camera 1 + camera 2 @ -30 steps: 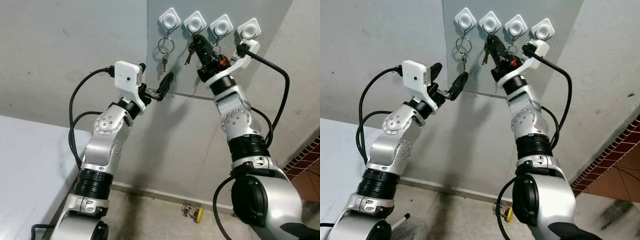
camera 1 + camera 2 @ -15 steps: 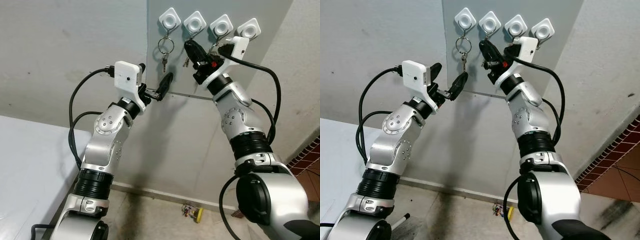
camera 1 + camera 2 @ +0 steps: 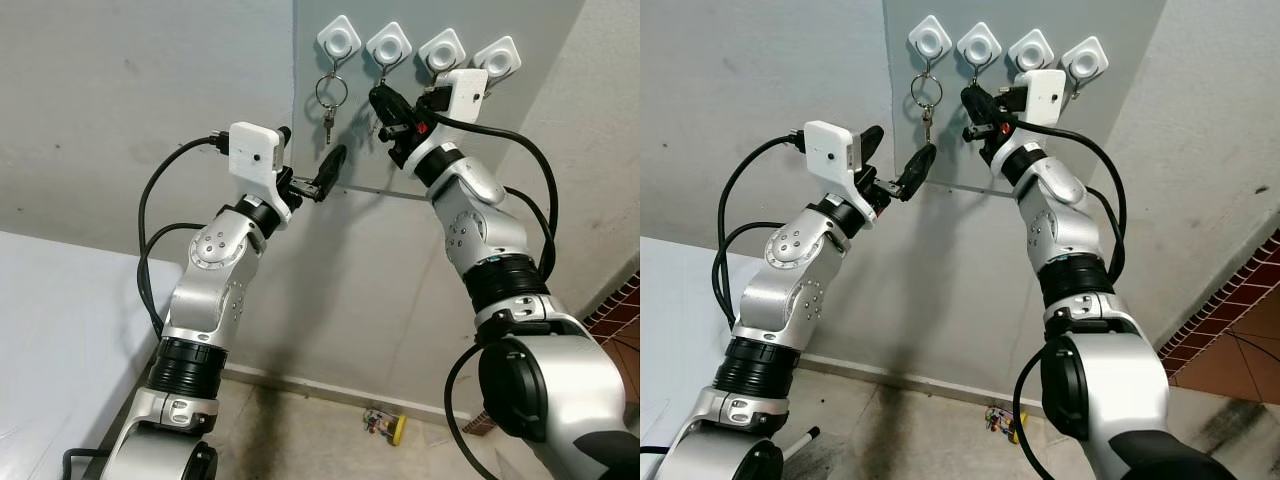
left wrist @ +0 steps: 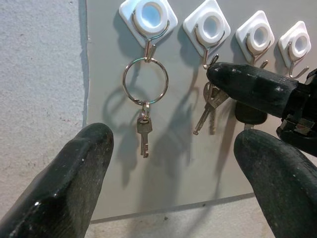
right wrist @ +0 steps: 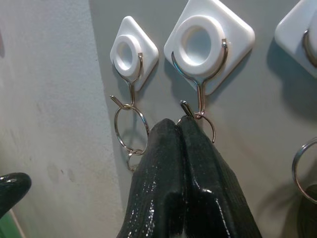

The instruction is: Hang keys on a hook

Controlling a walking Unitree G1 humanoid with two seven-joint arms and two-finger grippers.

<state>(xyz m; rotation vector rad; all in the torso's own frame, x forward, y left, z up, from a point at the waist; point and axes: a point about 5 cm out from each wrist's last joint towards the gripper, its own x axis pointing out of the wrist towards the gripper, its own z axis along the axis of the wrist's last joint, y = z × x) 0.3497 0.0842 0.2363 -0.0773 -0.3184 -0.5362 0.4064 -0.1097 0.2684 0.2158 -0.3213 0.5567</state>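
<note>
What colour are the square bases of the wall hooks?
White; the hook bases show best in the left wrist view, against the grey panel.

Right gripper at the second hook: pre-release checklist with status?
1. Right gripper pinched on the key ring: ok.
2. Ring over the second hook: ok, it hangs from the hook's bend.
3. Keys hanging free below: ok.
4. First hook's key ring undisturbed: ok.
5. Left gripper open, away from the hooks: ok.
</note>
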